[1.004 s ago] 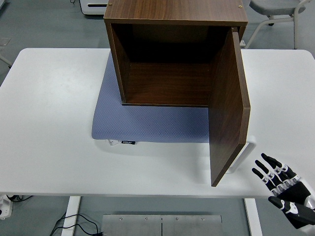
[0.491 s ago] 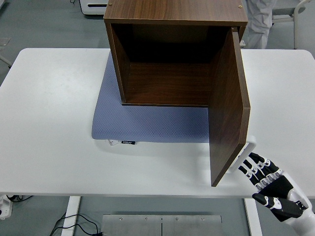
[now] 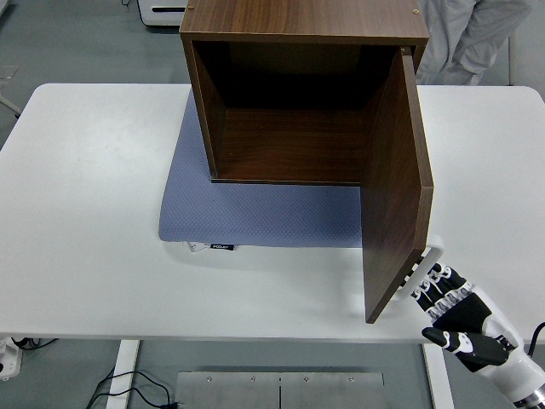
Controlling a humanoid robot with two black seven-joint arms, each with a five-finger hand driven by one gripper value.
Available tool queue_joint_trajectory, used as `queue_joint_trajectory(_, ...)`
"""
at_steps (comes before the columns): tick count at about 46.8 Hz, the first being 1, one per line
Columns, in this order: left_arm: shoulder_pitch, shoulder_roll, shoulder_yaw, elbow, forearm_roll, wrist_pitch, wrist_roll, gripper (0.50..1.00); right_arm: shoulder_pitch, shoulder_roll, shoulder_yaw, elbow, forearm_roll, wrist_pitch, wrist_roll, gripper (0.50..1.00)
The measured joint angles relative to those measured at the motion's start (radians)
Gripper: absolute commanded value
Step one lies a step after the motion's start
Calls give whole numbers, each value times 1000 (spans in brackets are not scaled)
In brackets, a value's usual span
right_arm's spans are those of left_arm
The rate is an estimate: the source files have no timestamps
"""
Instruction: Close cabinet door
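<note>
Right hand (image 3: pixel 456 313) at the table's near right corner, fingers stretched out flat, holding nothing, tips through the door's white handle (image 3: pixel 425 264). Cabinet door (image 3: pixel 396 192) stands wide open. Cabinet (image 3: pixel 298 89) sits on a grey mat (image 3: pixel 255 213), white table (image 3: pixel 85 213). Grey floor beyond; person (image 3: pixel 468 34) at top right.

Looking like a robotics lab or test room. White height-adjustable table (image 3: pixel 85 213) standing on a grey floor (image 3: pixel 85 43), cables (image 3: pixel 128 383) trailing under its near-left corner. Person in grey trousers standing past the far-right corner, white equipment (image 3: pixel 162 10) sitting beyond the far edge.
</note>
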Motion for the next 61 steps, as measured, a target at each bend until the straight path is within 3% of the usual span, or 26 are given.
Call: queue_joint_trajectory(61,0,0,0,0,0,1,0,1000,235,35,-159,-98,12,0,-27,1000)
